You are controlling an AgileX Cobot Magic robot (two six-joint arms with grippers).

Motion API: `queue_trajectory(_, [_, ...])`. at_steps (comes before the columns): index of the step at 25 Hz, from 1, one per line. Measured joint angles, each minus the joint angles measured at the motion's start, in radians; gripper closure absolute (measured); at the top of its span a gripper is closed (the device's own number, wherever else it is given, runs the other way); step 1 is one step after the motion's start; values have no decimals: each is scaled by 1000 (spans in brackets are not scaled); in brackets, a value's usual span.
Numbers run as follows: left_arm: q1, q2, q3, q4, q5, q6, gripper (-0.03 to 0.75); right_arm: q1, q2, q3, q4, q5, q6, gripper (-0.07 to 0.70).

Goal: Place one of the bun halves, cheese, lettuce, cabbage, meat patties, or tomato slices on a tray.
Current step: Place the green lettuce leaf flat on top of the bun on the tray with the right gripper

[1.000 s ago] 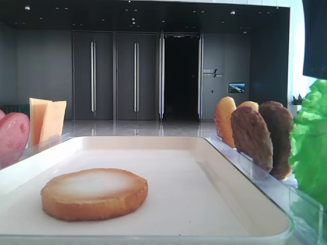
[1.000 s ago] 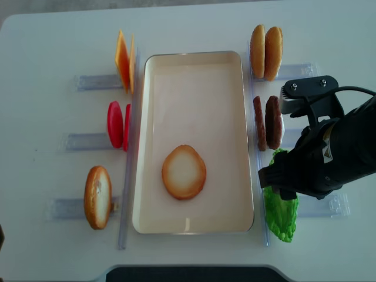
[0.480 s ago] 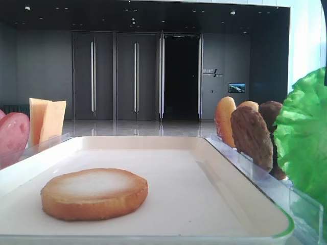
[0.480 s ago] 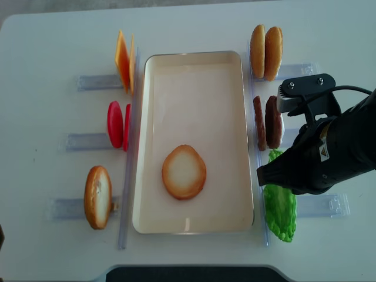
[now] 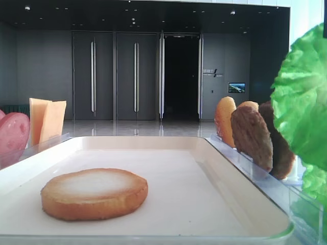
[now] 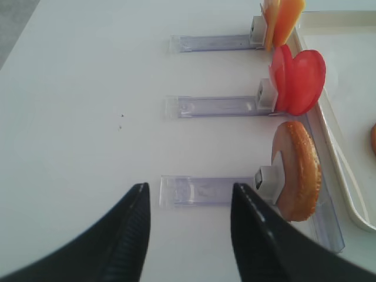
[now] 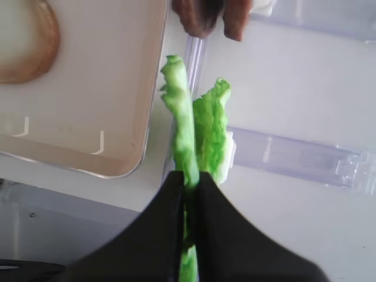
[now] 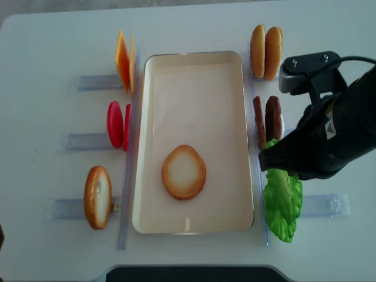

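The right gripper (image 7: pixel 189 182) has its fingers clamped on a lettuce (image 7: pixel 182 126) leaf, bright green and ruffled (paler toward its middle), held on edge just beside the tray (image 7: pixel 126 167) rim, over the white surface (image 7: pixel 305 94). The left gripper (image 6: pixel 188 200) hovers with fingers apart, holding nothing.

cream-white rectangular plastic tray (image 8: pixel 194 61): centre, one golden-brown bun half (image 8: pixel 184 171) laid flat inside | bright green ruffled lettuce leaf (image 8: pixel 282 200): pinched edge-on, right of tray | dark brown meat patties (image 8: pixel 267 122): upright, right
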Motion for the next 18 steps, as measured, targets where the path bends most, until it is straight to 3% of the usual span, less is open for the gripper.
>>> queue_trajectory(5, [0,0,0,0,0,0,370,14,-9,-102,0,85,0,615])
queue_trajectory(11, [0,0,0,0,0,0,377,85,-37,-134,0,106,22,615])
queue_trajectory(14, [0,0,0,0,0,0,377,111,-37,-134,28,80,20,615])
queue_trajectory(18, [0,0,0,0,0,0,377,136,-37,-134,141,-28,-35,615])
